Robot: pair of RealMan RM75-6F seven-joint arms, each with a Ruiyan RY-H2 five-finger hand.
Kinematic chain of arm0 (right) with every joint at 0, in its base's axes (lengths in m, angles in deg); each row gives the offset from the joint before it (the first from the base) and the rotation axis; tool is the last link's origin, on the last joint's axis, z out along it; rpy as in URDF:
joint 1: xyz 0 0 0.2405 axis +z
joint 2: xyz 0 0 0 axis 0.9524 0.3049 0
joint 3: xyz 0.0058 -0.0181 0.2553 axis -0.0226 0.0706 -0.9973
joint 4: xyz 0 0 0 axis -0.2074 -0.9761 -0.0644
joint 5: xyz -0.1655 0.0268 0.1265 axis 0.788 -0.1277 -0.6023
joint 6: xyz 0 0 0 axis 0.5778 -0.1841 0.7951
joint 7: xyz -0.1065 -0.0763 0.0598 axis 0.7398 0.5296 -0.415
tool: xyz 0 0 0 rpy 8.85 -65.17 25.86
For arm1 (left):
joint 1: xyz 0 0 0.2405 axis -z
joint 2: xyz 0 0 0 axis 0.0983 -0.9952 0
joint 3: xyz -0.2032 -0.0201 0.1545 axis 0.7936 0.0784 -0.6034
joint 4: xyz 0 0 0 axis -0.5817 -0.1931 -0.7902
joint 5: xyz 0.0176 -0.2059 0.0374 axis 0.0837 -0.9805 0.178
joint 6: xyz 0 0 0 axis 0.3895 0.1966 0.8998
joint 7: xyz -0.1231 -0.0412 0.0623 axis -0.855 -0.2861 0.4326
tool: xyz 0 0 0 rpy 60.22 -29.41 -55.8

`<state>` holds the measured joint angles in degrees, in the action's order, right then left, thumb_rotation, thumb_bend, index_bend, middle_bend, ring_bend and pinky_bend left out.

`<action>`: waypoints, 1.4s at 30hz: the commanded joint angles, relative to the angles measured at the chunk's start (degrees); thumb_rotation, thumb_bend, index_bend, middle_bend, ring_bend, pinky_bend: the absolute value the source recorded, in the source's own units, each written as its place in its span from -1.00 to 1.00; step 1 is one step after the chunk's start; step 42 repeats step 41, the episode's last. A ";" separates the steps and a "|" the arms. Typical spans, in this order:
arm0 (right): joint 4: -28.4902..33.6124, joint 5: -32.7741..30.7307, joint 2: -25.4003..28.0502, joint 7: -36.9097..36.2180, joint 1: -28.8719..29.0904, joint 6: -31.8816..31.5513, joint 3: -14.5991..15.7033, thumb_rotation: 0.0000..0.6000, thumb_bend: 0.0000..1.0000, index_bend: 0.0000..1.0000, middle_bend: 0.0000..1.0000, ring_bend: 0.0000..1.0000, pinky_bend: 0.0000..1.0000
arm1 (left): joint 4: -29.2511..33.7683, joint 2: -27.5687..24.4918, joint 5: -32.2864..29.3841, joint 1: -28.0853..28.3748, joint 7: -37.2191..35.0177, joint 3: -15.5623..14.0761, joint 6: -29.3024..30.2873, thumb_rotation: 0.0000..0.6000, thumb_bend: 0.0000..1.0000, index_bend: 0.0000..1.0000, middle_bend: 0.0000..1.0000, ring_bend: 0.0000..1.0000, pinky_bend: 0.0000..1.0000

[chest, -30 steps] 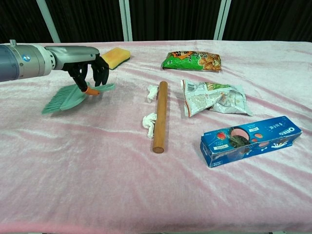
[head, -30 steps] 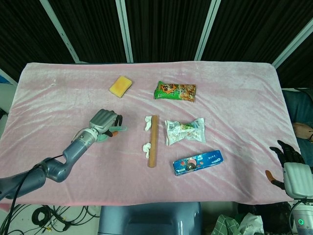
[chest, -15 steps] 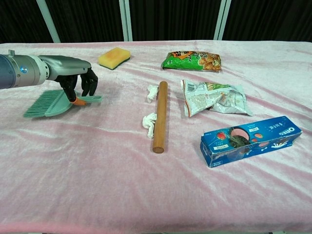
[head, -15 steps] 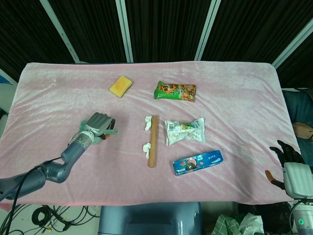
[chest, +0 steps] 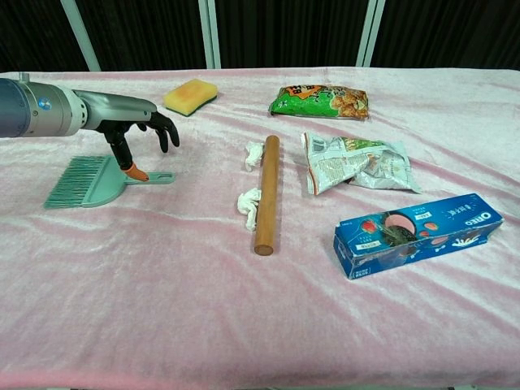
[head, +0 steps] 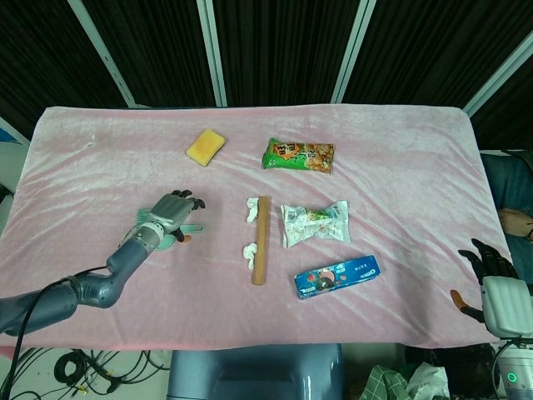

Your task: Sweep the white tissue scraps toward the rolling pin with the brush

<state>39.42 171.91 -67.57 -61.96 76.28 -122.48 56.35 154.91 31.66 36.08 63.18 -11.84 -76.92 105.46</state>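
Chest view gives us the brush (chest: 91, 179) lying flat on the pink desk (chest: 244, 325), bristles pointing away from the rolling pin (chest: 266, 194) and handle pointing toward it. Our left hand (chest: 138, 135) hangs just above that handle with fingers spread and nothing gripped; one orange fingertip looks to touch the handle or sit just over it, and we cannot tell which. Two white tissue scraps (chest: 249, 205) lie against the pin's left side, one near its far end, one near its middle, so we judge the sweeping not yet done. The pin's long axis runs away from us, across the brush's. Head view shows what the chest view lacks: our right hand (head: 487, 275) far off at the desk's right edge, fingers apart and empty, much farther from the brush than the left. It hides most of the brush under the left hand, though.
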 commanded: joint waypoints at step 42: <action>-0.66 0.52 -0.76 2.94 -0.44 -2.24 -0.40 1.00 -0.63 -0.53 -0.82 -0.78 -0.62 | 27.06 -21.23 31.86 -47.84 -20.58 -13.84 61.83 1.00 -0.57 -0.71 -0.68 -1.00 -1.00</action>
